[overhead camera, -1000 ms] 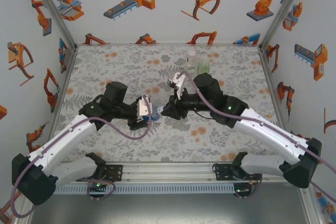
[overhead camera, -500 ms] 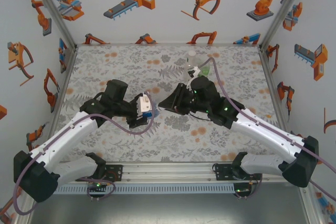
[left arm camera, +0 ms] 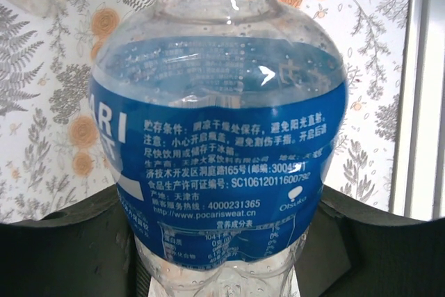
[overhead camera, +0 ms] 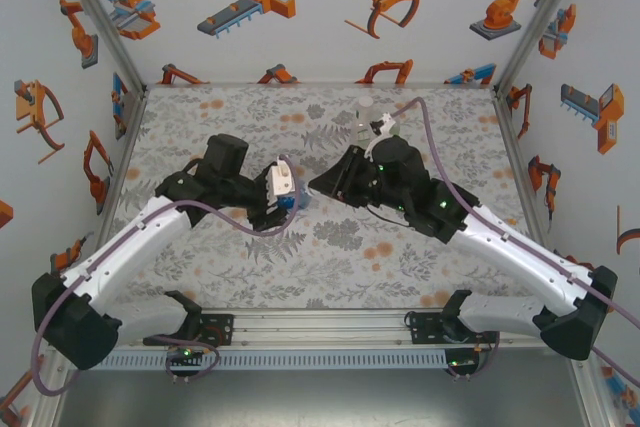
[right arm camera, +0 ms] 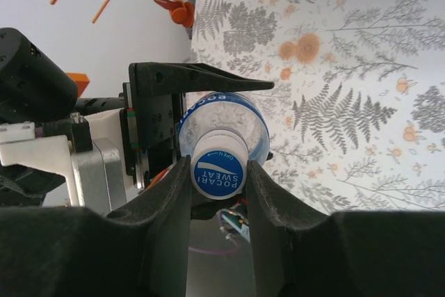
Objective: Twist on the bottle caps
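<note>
Inside left claw [overhead camera: 288, 194], bottle [left arm camera: 222, 137] base hidden.

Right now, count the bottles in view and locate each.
2. The blue-label bottle sits in the left tool, its cap gripped by the right tool; a clear bottle stands at the far edge. Others may hide behind the right arm.

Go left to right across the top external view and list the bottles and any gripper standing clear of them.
blue-label bottle → right gripper → clear bottle standing at the back
</note>
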{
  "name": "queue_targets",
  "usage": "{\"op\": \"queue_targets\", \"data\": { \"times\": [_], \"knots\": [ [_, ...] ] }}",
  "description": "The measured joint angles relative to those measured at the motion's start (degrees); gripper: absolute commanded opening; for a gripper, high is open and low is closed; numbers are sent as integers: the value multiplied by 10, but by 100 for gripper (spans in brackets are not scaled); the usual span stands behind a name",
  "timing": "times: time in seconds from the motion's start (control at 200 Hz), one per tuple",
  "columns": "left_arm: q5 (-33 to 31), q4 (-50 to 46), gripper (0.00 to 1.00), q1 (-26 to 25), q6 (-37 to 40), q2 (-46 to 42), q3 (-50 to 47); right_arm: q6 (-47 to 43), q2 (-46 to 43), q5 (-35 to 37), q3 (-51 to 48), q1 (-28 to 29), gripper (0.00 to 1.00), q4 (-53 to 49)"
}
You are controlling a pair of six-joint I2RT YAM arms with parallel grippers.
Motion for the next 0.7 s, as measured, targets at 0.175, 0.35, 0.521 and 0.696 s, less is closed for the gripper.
{"op": "queue_targets", "data": {
  "times": [0.175,0.35,0.521,0.696],
  "knots": [
    [16,14,0,-1,-28,16,2,-28,13,22,25,0,11,-29],
    [32,42,0,-1,-28,17,-12,-61,30,23,59,0,31,-68],
    [53,65,0,-4,-21,17,-31,-81,37,21,67,1,44,-85],
    [71,71,0,-12,-7,10,-34,-97,38,21,70,1,50,-86]
  ]
}}
